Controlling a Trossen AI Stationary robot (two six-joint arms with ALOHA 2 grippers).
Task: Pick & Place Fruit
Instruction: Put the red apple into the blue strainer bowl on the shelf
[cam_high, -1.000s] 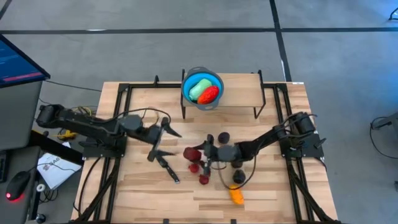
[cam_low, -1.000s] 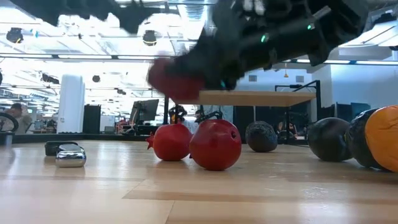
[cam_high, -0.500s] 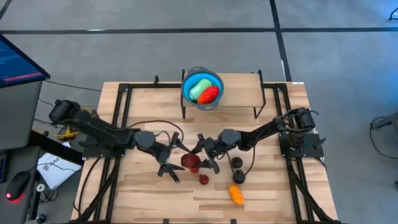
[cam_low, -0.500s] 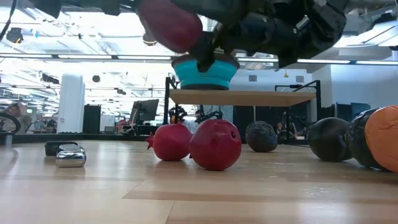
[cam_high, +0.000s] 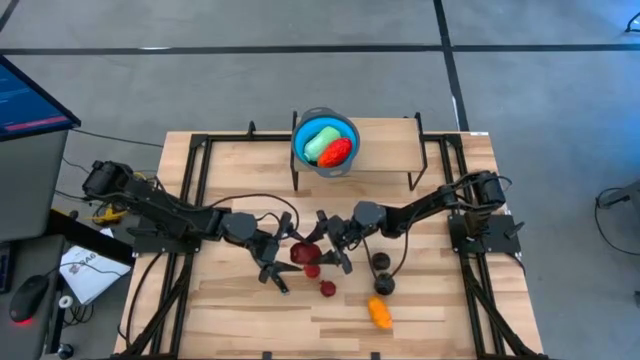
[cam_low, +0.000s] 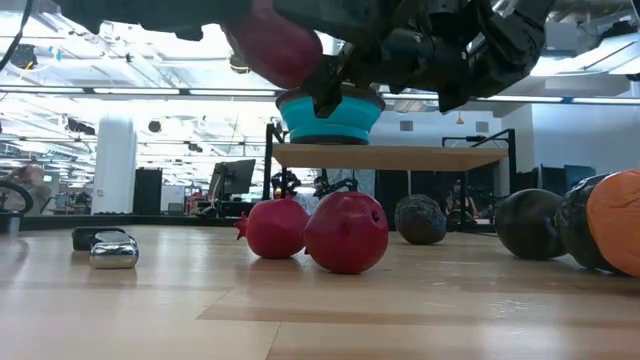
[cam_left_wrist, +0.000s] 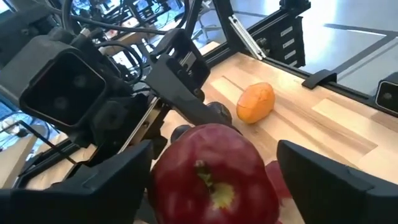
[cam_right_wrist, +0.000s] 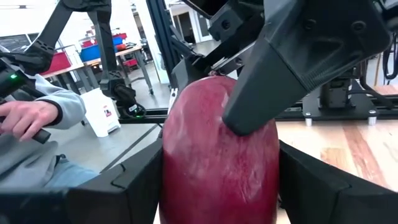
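Note:
A dark red apple (cam_high: 303, 253) hangs above the table's middle, between my two grippers. My right gripper (cam_high: 325, 243) comes from the right and is shut on it. My left gripper (cam_high: 283, 248) comes from the left, open, with one finger (cam_left_wrist: 124, 180) on each side of the apple (cam_left_wrist: 214, 177). Two small red pieces (cam_high: 327, 288), three dark pieces (cam_high: 380, 262) and an orange piece (cam_high: 380, 312) lie on the table. A green and a red-orange piece lie in the blue bowl (cam_high: 300, 140). My right gripper pinches the apple's two sides (cam_right_wrist: 180, 155) between its two fingers, coming level from the table's right. The apple (cam_low: 275, 45) is lifted clear of the table. My left gripper has a finger (cam_right_wrist: 298, 56) close against the apple; I cannot tell whether it touches.
The blue bowl stands on a raised wooden shelf (cam_high: 390, 155) at the far middle. A black-handled knife (cam_high: 275, 278) lies below my left gripper. Black frame rails (cam_high: 190, 190) run along both sides. The near left of the table is bare wood.
My right gripper has lifted the apple clear of the table and turned its fingers toward the left arm. My left gripper has gone toward the table's right and near edge, down a little and rolled, until its fingers stand around the apple.

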